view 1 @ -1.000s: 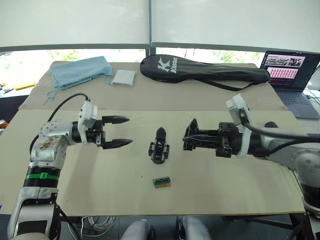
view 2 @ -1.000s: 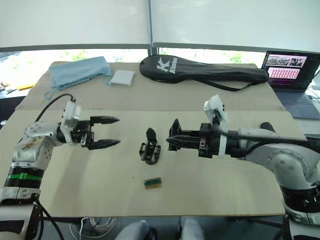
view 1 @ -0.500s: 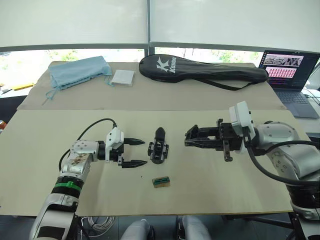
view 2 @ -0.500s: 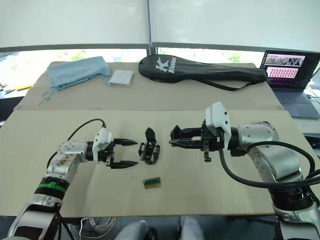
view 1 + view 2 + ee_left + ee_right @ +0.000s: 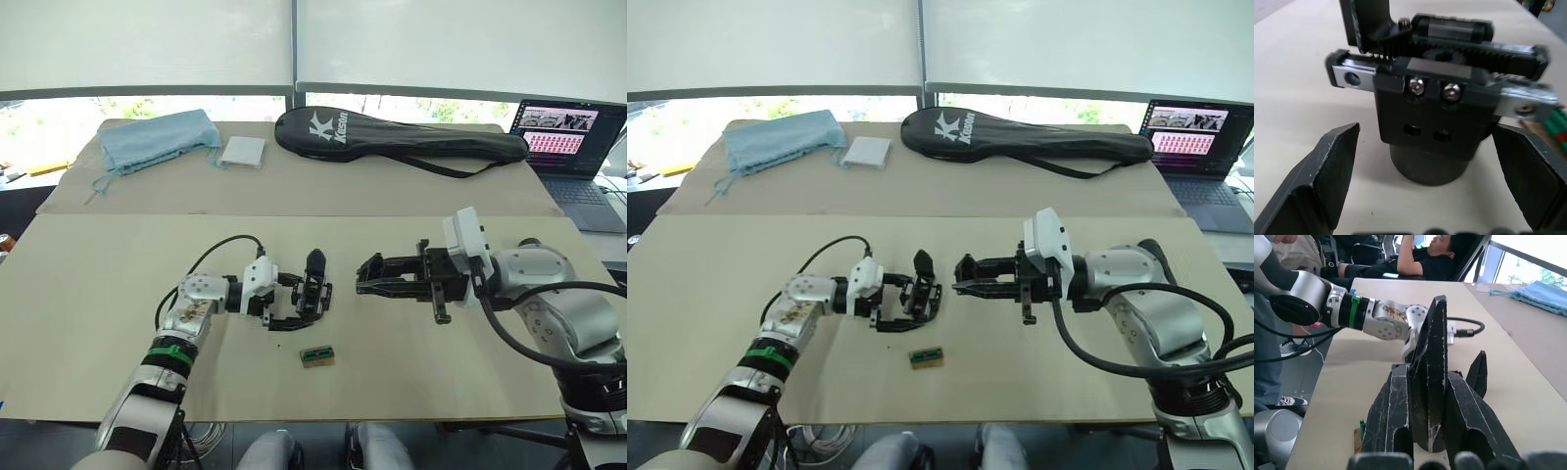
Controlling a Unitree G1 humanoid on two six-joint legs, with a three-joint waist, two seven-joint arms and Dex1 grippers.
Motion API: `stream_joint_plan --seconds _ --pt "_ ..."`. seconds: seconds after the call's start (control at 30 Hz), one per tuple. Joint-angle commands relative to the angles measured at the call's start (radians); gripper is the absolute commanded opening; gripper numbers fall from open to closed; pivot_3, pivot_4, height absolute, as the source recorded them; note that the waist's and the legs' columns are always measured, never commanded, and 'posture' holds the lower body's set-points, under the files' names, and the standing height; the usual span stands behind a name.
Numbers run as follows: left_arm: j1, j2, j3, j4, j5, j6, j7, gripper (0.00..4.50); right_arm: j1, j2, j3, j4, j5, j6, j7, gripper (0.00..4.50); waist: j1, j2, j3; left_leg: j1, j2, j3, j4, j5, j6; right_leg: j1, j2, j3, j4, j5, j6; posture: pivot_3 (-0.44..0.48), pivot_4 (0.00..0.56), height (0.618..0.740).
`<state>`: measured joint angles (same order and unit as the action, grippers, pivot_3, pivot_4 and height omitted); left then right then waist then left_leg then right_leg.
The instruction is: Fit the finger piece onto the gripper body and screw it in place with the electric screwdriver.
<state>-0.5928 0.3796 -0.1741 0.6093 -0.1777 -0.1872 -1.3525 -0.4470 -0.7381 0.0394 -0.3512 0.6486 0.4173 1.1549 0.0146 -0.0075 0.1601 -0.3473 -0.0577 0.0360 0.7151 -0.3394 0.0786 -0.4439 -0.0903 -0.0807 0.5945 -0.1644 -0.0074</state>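
The gripper body (image 5: 314,284) stands upright on the table's middle, one pointed finger sticking up. My left gripper (image 5: 294,300) is open around it. In the left wrist view its fingers (image 5: 1327,181) flank the round base of the gripper body (image 5: 1435,112) with a gap on each side. My right gripper (image 5: 365,275) hovers just right of the body and points at it, shut on the finger piece (image 5: 1430,377), a black wedge standing between its fingers (image 5: 1393,421). The electric screwdriver is mostly hidden behind my right arm.
A small tan-and-green block (image 5: 316,356) lies in front of the body. At the back are a black racket bag (image 5: 392,137), a blue cloth (image 5: 157,137) and a white pad (image 5: 242,151); a laptop (image 5: 568,137) is far right. A person (image 5: 1425,254) sits beyond the table.
My left gripper has travelled right across the table, and its open fingers now straddle the gripper body. The right gripper, still holding the wedge, has barely shifted.
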Motion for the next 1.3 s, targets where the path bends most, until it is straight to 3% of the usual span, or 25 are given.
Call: stream_joint_plan --seconds 0.03,0.3,0.4,0.5,0.77,1.3 --pt "-0.028 -0.015 -0.009 0.015 0.016 -0.044 0.005 4.5 0.007 0.004 -0.008 -0.038 0.007 0.0 0.001 0.4 0.0 0.0 0.0 -0.001 0.0 0.0 0.0 0.0 0.0 -0.001 0.0 0.0 0.0 0.0 0.0 0.0 0.15 0.74" --pt "-0.022 -0.02 -0.022 0.035 0.037 -0.059 0.005 4.5 0.027 0.007 -0.012 -0.049 0.003 -0.004 -0.004 0.4 0.0 0.0 0.0 -0.001 0.0 0.0 0.001 0.0 0.001 -0.001 0.0 0.0 0.0 0.0 0.0 0.0 0.15 0.74" --pt "-0.023 -0.015 -0.023 0.05 0.048 -0.071 0.009 3.69 0.021 0.008 -0.011 -0.048 0.003 -0.001 -0.007 0.4 0.0 0.0 0.0 -0.001 0.0 0.0 0.001 -0.001 0.001 -0.001 0.0 0.0 0.0 0.0 0.0 0.0 0.15 0.74" --pt "-0.023 -0.011 -0.025 0.064 0.056 -0.08 0.016 2.42 0.012 0.01 -0.009 -0.048 0.003 0.003 -0.012 0.4 0.0 0.0 0.0 -0.001 0.0 0.0 0.001 -0.001 0.001 -0.001 0.0 0.0 0.0 0.0 0.0 0.0 0.15 0.74" --pt "-0.026 -0.015 -0.029 0.066 0.059 -0.076 0.02 2.39 -0.026 0.046 0.026 -0.034 -0.02 0.0 -0.031 0.4 0.0 0.0 0.0 -0.001 0.0 0.0 0.002 0.0 0.001 -0.001 0.0 0.0 0.001 0.0 0.0 0.0 0.15 0.74" --pt "-0.003 -0.011 -0.04 0.042 0.066 -0.033 0.039 2.39 -0.097 0.248 0.186 0.107 -0.234 -0.067 -0.134 0.4 -0.001 0.0 -0.001 -0.002 -0.001 0.0 0.005 -0.001 0.003 -0.001 0.0 0.0 0.002 0.001 0.0 0.0 0.15 0.74"
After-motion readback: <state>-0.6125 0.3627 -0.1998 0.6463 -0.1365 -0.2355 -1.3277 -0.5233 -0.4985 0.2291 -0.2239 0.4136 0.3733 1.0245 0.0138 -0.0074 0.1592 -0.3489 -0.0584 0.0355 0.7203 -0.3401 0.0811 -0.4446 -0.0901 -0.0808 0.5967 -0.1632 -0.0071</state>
